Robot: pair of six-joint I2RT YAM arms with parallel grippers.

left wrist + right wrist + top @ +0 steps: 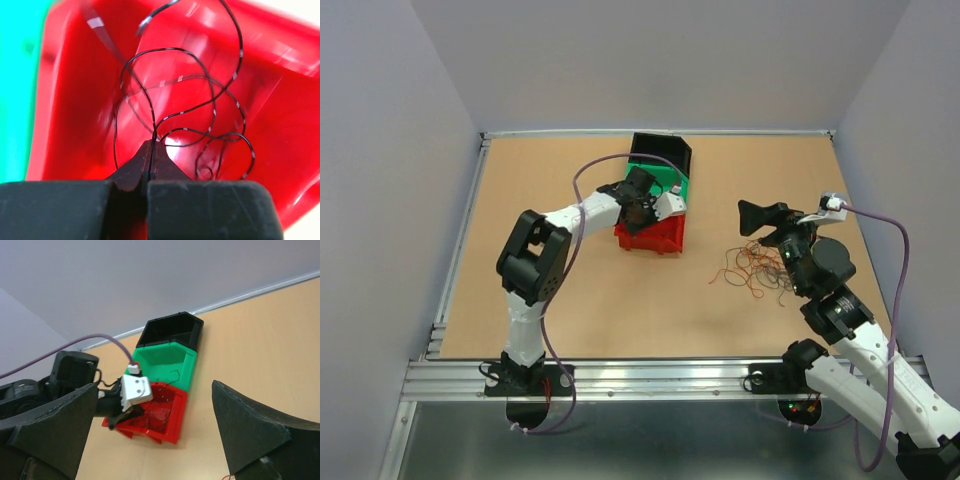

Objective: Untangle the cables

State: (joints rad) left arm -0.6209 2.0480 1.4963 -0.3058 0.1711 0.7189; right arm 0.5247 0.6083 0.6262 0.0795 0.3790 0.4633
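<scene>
- Tan wooden surface boxed in by pale grey walls, with a metal rail along its near edge.
- Left pincer pressed together, pinching a thin black cable right at the tips, reaching down into the red bin.
- Rest of that black cable curling in several loose loops over the red floor of the bin.
- Red bin nearest in a row of three, touching the green bin; black bin behind that, close to the middle of the surface's far edge.
- Right pincer spread wide, gripping nothing, raised over the right half of the surface and facing the bins.
- Scribbly clump of cables, red, orange, brown and black, lying flat near the right edge, just beside the right pincer and well apart from the bins.
</scene>
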